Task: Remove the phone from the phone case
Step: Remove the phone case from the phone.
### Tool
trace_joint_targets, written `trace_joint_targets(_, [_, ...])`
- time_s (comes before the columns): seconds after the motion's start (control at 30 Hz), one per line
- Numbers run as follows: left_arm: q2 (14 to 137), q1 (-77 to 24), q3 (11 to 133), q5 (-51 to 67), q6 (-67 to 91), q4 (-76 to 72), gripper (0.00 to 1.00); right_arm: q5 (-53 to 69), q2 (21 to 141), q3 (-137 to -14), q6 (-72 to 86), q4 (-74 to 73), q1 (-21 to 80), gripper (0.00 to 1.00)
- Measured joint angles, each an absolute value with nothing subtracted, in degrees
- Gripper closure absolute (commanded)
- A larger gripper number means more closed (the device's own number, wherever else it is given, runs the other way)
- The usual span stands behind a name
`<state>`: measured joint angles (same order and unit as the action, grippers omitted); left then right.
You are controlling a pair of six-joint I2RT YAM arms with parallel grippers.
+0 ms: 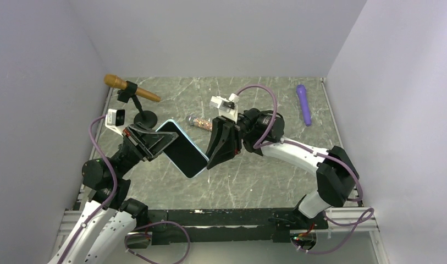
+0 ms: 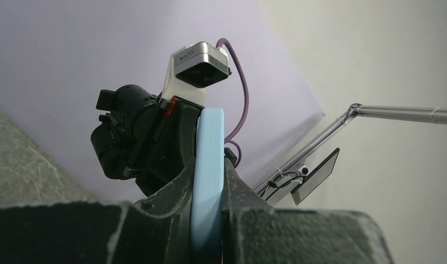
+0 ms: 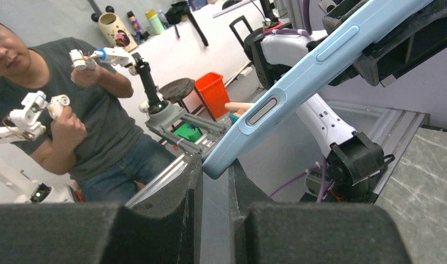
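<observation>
Top view. The phone case (image 1: 194, 147), pale blue with the phone (image 1: 180, 149) seated in it dark face up, was held clear of the table (image 1: 254, 181) near its middle, its long axis running from 10 to 4 o'clock. The left gripper (image 1: 155, 142) pinched the 10 o'clock end, its fingers pressed against both faces. The right gripper (image 1: 210, 159) pinched the 4 o'clock corner in the same manner.

From the phone, a microphone (image 1: 132, 91) on a small black stand (image 1: 145, 117) stood at 11 o'clock, its base just beside the left wrist. A glitter-filled tube (image 1: 202, 122) lay at 1 o'clock, just beyond the right gripper. A purple stick-shaped object (image 1: 303, 103) lay at 2 o'clock, well apart, near the table's right edge. Pale walls closed the left, far and right sides. Bare marbled surface lay open from 4 to 7 o'clock, toward the arm bases.

Left wrist view. The case's edge ran up between the dark fingers (image 2: 155, 225). The label on the opposite wrist camera (image 2: 202, 63) was too small to read.

Right wrist view. The case's corner sat between the padded fingers (image 3: 177, 220), and two long side buttons (image 3: 263, 110) showed on its edge. No brand or writing could be read. A person (image 3: 72, 121) and an orange bin (image 3: 213, 91) were behind.
</observation>
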<state>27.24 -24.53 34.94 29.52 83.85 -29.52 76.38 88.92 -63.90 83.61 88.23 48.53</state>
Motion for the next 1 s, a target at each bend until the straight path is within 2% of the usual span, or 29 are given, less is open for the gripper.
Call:
trace_joint_targets(0.13, [27.27, -24.53, 34.94, 28.88, 83.96, -28.67, 1.00, 77.17, 88.88, -64.14, 79.29, 87.48, 48.58, 1.00])
trace_joint_targets(0.23, [27.46, -24.53, 34.94, 28.16, 84.62, -27.92, 1.00, 78.43, 87.39, -64.23, 70.89, 81.01, 48.58, 1.00])
trace_joint_targets(0.3, [27.90, -24.53, 34.94, 27.79, 85.56, -27.92, 1.00, 79.64, 85.71, -64.95, 63.79, 73.28, 48.58, 1.00])
trace_joint_targets(0.57, [28.77, -24.53, 36.60, 26.28, 88.44, -27.05, 1.00, 80.97, 80.03, -74.52, 28.82, 25.67, 48.75, 1.00])
trace_joint_targets(0.77, [29.67, -24.34, 36.67, 24.71, 88.75, -27.00, 1.00, 73.65, 78.11, -78.94, 12.80, 0.97, 49.23, 1.00])
trace_joint_targets(1.0, [34.89, -23.79, 36.12, 23.46, 89.19, -28.25, 1.00, 59.07, 75.48, -78.13, 2.24, -12.58, 50.00, 1.00])
